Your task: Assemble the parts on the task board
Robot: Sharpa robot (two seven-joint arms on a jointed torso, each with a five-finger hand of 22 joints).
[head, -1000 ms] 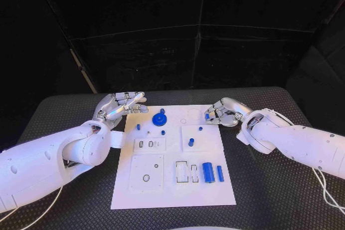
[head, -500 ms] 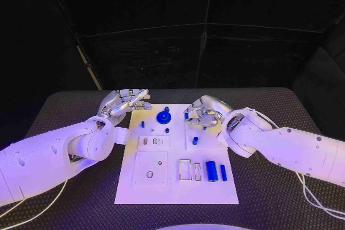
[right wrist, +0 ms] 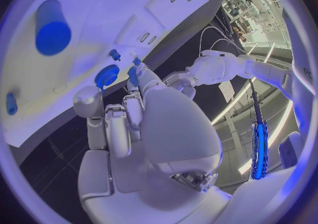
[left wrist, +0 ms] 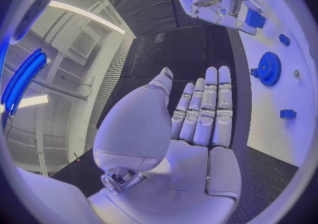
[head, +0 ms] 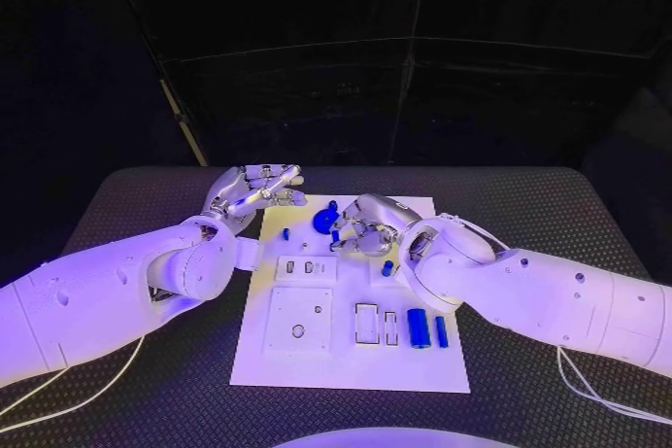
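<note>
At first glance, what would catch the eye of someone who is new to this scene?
Probably the white task board in the middle of the black table, dotted with small blue parts. The blue gear sits near its far edge, and the right hand hovers right beside it with fingers curled. The left hand hangs off the board's far left corner, fingers straight and holding nothing.
</note>
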